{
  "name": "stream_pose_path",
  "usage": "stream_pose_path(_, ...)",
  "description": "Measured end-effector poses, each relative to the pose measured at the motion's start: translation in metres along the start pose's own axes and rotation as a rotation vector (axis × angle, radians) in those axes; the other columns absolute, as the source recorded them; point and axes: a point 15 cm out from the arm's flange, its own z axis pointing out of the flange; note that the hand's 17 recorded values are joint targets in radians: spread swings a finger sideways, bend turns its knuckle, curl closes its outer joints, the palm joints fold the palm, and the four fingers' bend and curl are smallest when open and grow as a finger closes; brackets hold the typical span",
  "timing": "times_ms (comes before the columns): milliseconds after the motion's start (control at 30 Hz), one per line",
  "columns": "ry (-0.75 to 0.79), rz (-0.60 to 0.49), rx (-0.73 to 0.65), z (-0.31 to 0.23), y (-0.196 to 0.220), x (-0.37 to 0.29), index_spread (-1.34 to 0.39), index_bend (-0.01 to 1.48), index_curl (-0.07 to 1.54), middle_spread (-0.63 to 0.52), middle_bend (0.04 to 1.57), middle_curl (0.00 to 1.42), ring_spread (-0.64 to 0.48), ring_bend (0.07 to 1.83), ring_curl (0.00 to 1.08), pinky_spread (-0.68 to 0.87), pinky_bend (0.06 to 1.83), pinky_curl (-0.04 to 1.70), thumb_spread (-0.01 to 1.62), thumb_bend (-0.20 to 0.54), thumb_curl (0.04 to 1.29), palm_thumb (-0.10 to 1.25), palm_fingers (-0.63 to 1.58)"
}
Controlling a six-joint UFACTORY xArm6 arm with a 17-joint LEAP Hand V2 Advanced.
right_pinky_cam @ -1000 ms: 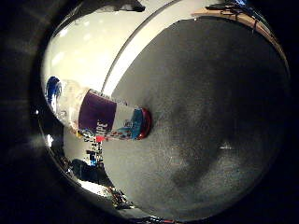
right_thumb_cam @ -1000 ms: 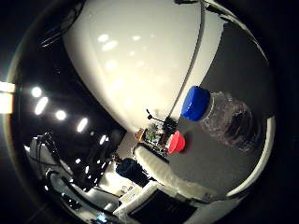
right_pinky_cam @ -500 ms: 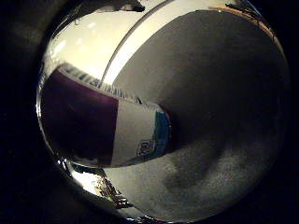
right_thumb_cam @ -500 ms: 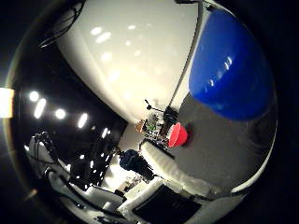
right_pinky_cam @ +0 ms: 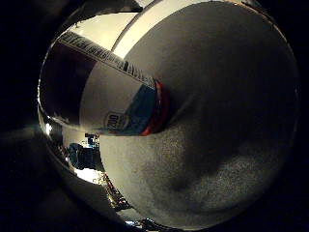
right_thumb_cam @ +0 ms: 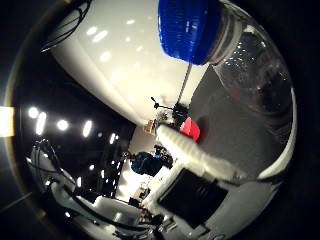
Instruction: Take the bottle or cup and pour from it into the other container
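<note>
the bottle (right_pinky_cam: 104, 92) now fills more of the little-finger view than before, so the palm has closed in on it. it stands on the grey tabletop (right_pinky_cam: 227, 121), blue cap (right_thumb_cam: 192, 27) near the thumb side, red cup (right_thumb_cam: 190, 128) well apart. one white finger (right_thumb_cam: 192, 150) reaches out straight; i cannot tell whether the hand (right_thumb_cam: 192, 187) grips.

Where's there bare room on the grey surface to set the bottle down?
The grey surface lies bare beyond the bottle's base. Between its blue cap and the red cup is another free strip. It is crowded near the cup, where the hand's white finger reaches in.
</note>
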Motion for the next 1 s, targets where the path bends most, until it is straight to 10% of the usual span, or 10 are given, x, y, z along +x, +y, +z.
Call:
stream_pose_path(300,0.02,0.026,-0.088,0.007,0.008,-0.005,-0.25,0.43,0.49,-0.09,0.83,0.55,-0.12,1.17,0.39,-0.35,1.28,0.12,0.92,-0.017,0.46,0.84,1.3)
stream_pose_path(600,-0.022,0.03,-0.147,0.011,0.02,-0.021,-0.18,0.99,0.72,-0.07,1.21,0.66,-0.14,1.39,0.52,-0.22,1.49,0.34,0.75,-0.009,0.62,1.02,1.26)
stream_pose_path(1000,0.018,-0.051,-0.149,-0.006,0.004,-0.063,-0.16,1.17,0.77,-0.08,1.37,0.7,-0.16,1.46,0.61,-0.18,1.5,0.51,0.46,-0.018,0.82,1.09,1.14)
